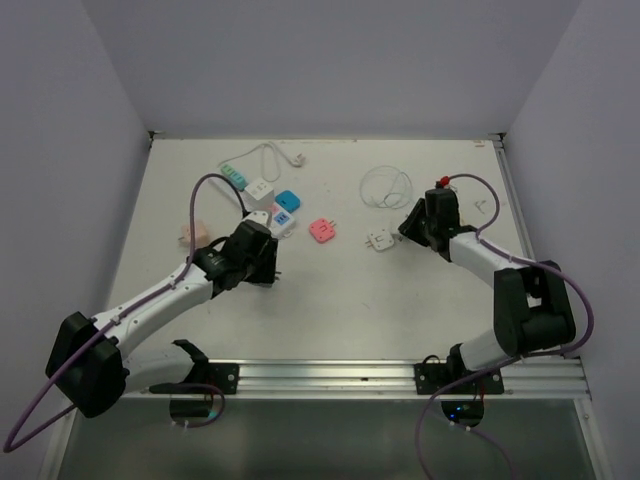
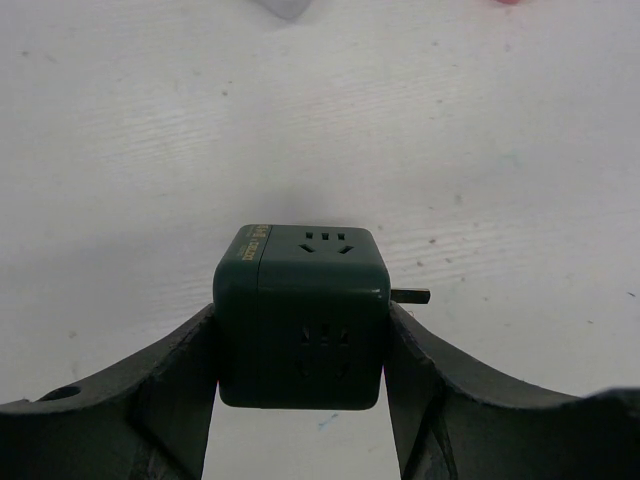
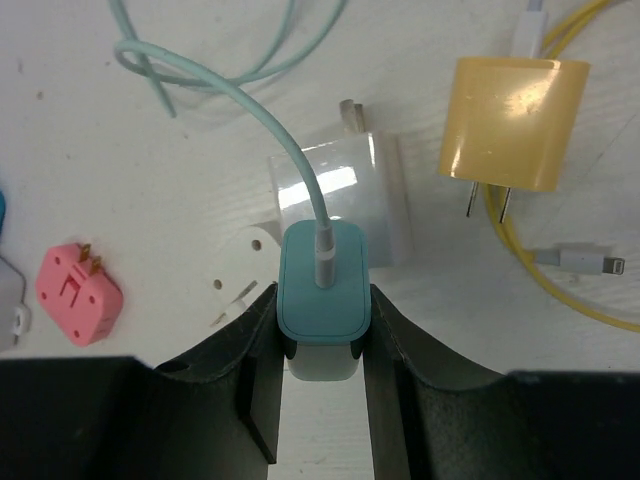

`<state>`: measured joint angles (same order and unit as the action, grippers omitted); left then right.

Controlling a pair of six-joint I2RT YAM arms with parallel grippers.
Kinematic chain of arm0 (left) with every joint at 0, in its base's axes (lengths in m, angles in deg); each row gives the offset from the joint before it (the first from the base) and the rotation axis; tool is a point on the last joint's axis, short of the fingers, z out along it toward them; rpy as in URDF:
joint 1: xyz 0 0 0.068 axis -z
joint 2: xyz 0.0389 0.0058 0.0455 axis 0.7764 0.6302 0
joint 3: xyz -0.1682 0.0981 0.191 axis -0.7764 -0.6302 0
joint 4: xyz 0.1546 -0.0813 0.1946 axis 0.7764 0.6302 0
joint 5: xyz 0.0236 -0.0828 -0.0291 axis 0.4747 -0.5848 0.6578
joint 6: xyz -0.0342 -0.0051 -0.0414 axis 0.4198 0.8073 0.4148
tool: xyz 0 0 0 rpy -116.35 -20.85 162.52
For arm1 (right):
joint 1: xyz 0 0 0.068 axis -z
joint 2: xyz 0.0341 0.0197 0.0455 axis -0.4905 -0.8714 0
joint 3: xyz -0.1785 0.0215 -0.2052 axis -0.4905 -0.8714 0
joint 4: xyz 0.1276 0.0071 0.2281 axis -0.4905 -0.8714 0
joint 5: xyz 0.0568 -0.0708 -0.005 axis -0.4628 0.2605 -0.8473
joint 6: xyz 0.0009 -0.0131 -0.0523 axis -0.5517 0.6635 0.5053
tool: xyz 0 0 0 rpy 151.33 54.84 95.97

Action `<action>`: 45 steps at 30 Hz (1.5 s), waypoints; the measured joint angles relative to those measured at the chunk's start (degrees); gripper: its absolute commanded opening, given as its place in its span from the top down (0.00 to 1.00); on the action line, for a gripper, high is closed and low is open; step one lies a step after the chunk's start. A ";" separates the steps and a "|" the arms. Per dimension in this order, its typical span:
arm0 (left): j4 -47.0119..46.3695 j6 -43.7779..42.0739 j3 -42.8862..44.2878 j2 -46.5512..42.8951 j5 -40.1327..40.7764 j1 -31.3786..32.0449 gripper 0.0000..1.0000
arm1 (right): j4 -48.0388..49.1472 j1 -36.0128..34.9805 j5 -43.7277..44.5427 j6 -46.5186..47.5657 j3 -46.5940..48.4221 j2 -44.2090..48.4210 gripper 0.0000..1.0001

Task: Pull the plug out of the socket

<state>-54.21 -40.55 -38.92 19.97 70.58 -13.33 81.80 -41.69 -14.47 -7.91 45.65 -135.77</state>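
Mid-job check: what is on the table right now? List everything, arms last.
power strip: one, white with coloured outlets, far left of the table, white cord trailing right
cube adapter: one, dark green, between the left pincer's fingers
charger plug: one, teal with teal cable, between the right pincer's fingers
flat adapter: one, pink, mid-table
blue adapter: one, blue, right of the power strip
yellow charger: one, yellow, right side, beside a yellow cable
white block: one, white, just beyond the charger plug
table: one, white
left pincer: closed on the cube adapter
right pincer: closed on the charger plug
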 measured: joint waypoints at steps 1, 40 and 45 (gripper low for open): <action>0.33 -0.17 0.04 0.37 0.63 -0.76 1.00 | -0.50 0.79 -0.46 0.02 0.00 -0.94 1.00; 0.85 -5.75 5.60 14.25 4.37 -34.16 0.01 | -9.09 -0.26 -4.63 10.38 1.22 5.29 0.10; 0.96 -5.33 6.86 8.35 3.82 -34.16 0.00 | -8.33 -9.92 -4.52 16.00 6.19 3.37 0.04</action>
<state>-53.25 -45.88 -32.06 28.32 74.41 -47.49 73.47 -51.61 -19.00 8.09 51.83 -132.40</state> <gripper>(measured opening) 0.994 0.941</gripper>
